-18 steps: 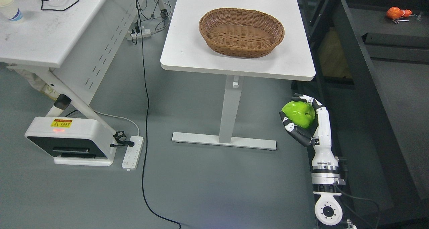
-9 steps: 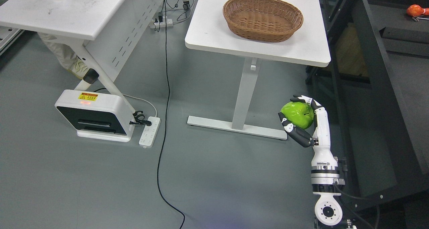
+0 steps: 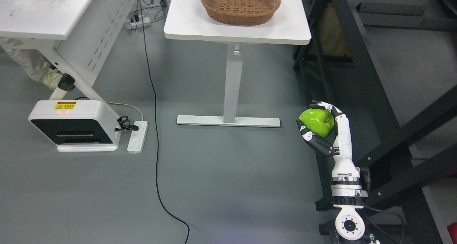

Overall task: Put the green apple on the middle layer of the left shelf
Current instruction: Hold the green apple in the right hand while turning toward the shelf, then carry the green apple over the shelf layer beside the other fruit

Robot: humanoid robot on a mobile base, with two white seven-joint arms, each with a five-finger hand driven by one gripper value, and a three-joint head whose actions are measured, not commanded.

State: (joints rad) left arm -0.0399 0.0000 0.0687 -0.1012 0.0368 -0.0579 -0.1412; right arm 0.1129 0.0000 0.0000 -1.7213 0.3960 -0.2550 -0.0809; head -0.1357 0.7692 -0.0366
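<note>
My right hand (image 3: 319, 124) comes up from the lower right and is shut on a shiny green apple (image 3: 317, 122), its black and white fingers curled around it. It holds the apple in the air above the grey floor, just left of a dark metal shelf (image 3: 389, 72) that fills the right side. The left arm does not show.
A white table (image 3: 285, 26) at the top centre carries a brown wicker basket (image 3: 240, 4). Another white table (image 3: 43, 15) stands at the upper left, a person's shoe beneath it. A white box unit (image 3: 73, 124), a power strip (image 3: 137, 141) and a black cable (image 3: 155, 129) lie on the floor.
The whole picture has shifted as the camera moved, so the tables sit higher and the shelf nearer. My right hand keeps the apple in the same place in the picture.
</note>
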